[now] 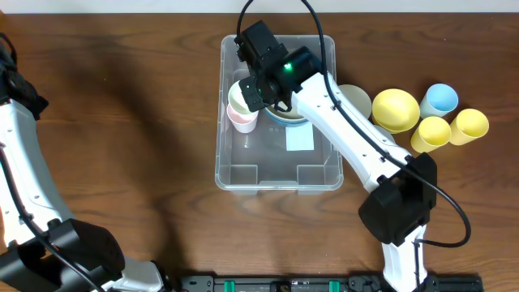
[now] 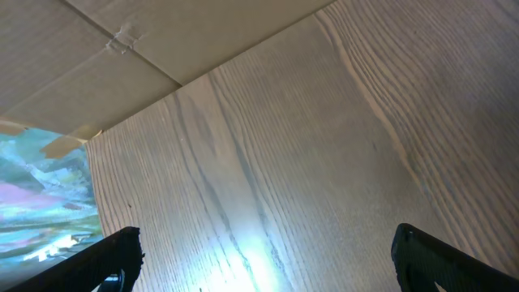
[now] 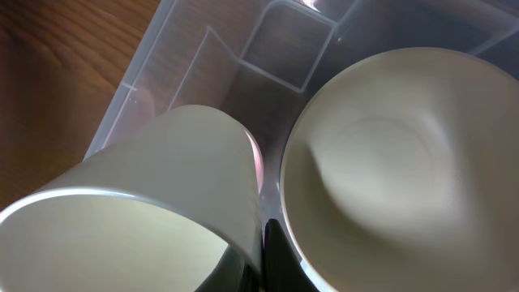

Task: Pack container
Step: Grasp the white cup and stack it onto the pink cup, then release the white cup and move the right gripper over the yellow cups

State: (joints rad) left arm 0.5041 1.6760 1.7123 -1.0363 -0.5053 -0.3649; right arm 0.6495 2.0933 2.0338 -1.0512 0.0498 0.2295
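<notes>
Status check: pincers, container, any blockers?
Left pincer open over bare table. Right pincer shut on cream cup, inside container, beside a bowl. Nothing blocking; spare cups wait outside.

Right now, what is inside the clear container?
A cream cup stacked in a pink cup, a pale bowl and a white label. From overhead, the right arm hides most of the bowl.

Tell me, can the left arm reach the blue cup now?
Probably not. The blue cup sits far right, beyond the container and the right arm; the left arm is at the far left.
</notes>
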